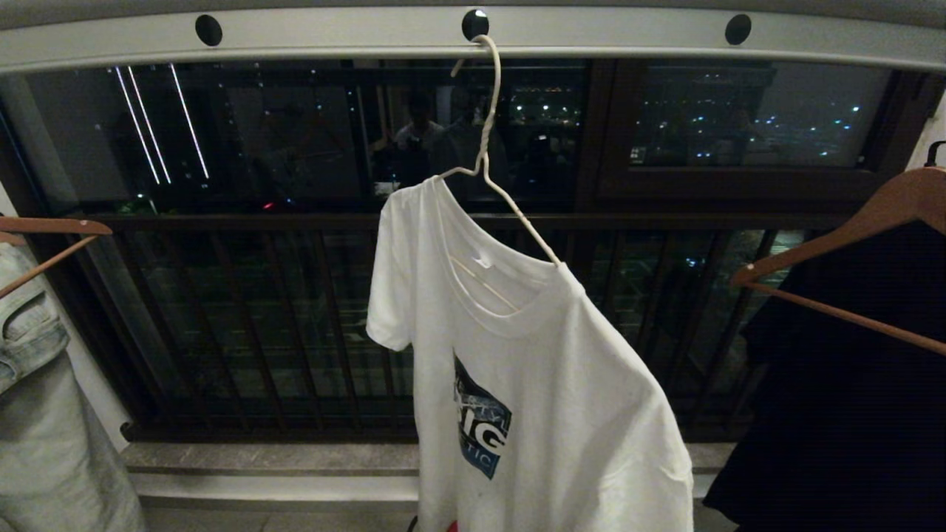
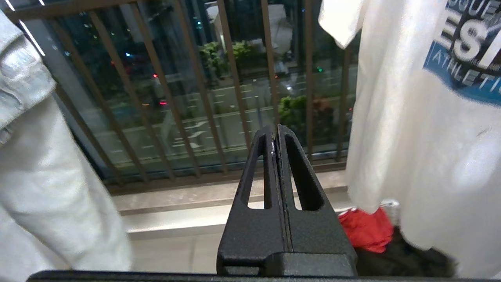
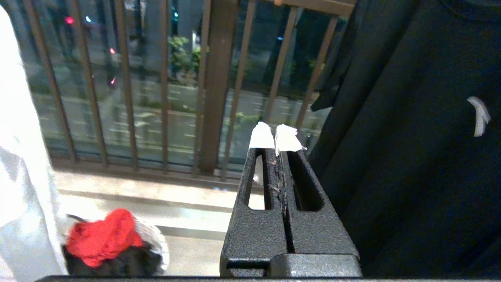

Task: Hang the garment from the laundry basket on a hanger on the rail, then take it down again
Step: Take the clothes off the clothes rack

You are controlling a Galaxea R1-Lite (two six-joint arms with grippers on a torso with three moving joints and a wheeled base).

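a: from the head view, the t-shirt [image 1: 532,384] hangs on the wire hanger [image 1: 484,159], and the hanger's hook sits in a round hole of the grey rail [image 1: 591,41]. neither arm shows here. the shirt sits crooked: one shoulder rides high near the neck of the hanger, the other arm of the wire slopes down bare to the collar.

b: so the risk is plain. a tug on the low side could likely slide the shirt off the wire, or swing the hook out of its hole before it is gripped.

a: wooden hangers flank it, one on the left [image 1: 44,236] above pale denim [image 1: 37,384], one on the right [image 1: 842,244] carrying a dark garment [image 1: 850,384]. a reach could snag either.

b: and the left wrist view?

a: the left gripper [image 2: 276,135] has its fingers pressed together, holding nothing, pointing at the balcony bars [image 2: 203,90] with the shirt just beside it. low down lies a red cloth [image 2: 366,231] on something dark.

b: the right wrist view?

a: the right gripper [image 3: 278,137] is also closed and empty, white tape on its tips, between the shirt's edge and the dark garment. the red cloth shows again atop a basket [image 3: 156,243], whose pale rim peeks out on the floor.

b: the room?

a: a night balcony, a pale stone sill [image 3: 129,188] under the bars, tiled floor below, street lights outside.
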